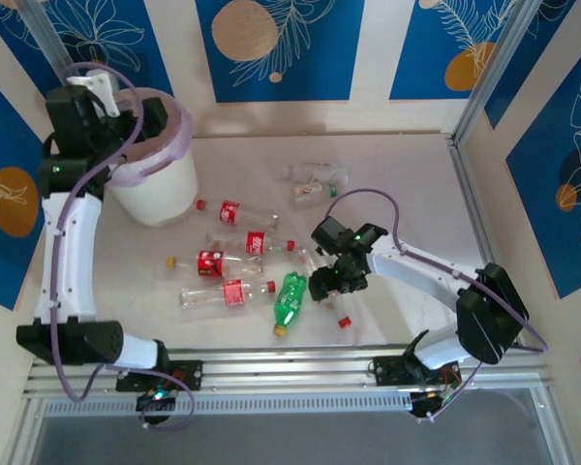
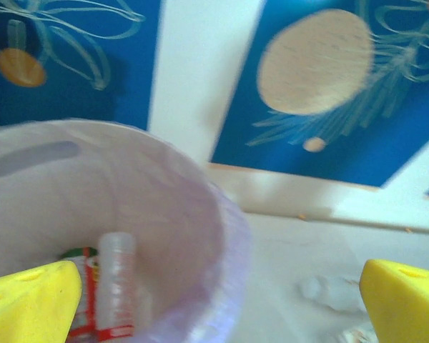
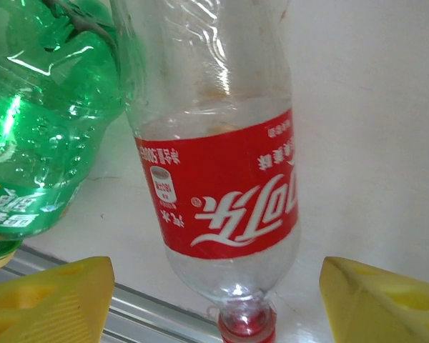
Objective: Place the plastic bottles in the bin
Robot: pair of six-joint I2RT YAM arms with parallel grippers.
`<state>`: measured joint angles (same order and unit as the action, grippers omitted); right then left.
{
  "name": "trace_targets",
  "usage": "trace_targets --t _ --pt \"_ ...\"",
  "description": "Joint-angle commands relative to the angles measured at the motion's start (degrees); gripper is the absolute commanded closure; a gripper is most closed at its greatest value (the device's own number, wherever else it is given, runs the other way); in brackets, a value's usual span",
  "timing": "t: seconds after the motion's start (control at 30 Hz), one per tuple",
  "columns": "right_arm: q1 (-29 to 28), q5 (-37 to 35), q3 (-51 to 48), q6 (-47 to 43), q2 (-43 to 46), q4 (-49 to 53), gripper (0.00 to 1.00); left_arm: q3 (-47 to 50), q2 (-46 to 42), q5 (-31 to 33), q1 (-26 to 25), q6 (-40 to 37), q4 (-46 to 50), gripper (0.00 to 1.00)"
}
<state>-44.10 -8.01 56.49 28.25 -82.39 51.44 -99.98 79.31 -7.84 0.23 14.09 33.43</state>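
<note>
step in hand: by my reading, the grasp of one more bottle, with the drop into the bin to follow.
right jaws: released. in the right wrist view the yellow fingers (image 3: 50,304) stand one on each side of the red-labelled bottle (image 3: 225,193), with a gap between each finger and the bottle.
red-labelled bottle: lying on the surface (image 1: 407,184), centre of the wrist frame, red cap at the bottom edge.
green bottle (image 3: 36,121): just beside it at upper left; whether they touch i cannot tell.
left jaws: released wide, hanging over the bin (image 1: 160,199) at the upper left of the top view, grasping nothing.
bin: the left wrist view looks into it, and the bottles in the bin (image 2: 111,286) lie at lower left of that frame.
loose bottles: several red-labelled ones (image 1: 234,293) at the centre of the top view, a few clear ones (image 1: 315,182) above them.
next move: probably clench squarely on the label band without catching the green bottle.
progress: partway, i judge; many bottles lie on the surface.
</note>
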Motion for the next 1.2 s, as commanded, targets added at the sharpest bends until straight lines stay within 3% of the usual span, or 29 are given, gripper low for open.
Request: trace_targets --t 0.0,0.37,0.77,1.0,1.1,1.17 --pt "-1.1 -0.3 -0.5 2.0 -2.4 -2.1 0.23 3.7 -1.8 2.3 -5.8 0.0 0.2 0.0" --pt "-2.2 -5.3 -2.4 5.3 -9.1 -6.0 0.26 21.1 -4.6 -0.6 -20.9 8.8 -5.5 0.0" --pt "-1.4 -7.1 -8.1 9.3 -9.1 -13.4 0.32 34.1 -3.9 -5.7 -26.2 20.6 -15.1 0.0" --pt "0.9 -7.0 -8.1 7.4 -4.7 -12.8 0.38 35.8 -1.1 -6.9 -28.2 23.6 -18.3 0.0" --pt "3.7 -2.7 -8.1 5.3 -0.9 -15.1 0.4 36.9 0.3 -9.8 -28.4 26.2 -22.6 0.0" --pt "7.2 4.0 -8.1 3.3 1.8 -17.6 0.42 37.7 1.2 -12.3 -28.5 28.1 -26.4 0.02"
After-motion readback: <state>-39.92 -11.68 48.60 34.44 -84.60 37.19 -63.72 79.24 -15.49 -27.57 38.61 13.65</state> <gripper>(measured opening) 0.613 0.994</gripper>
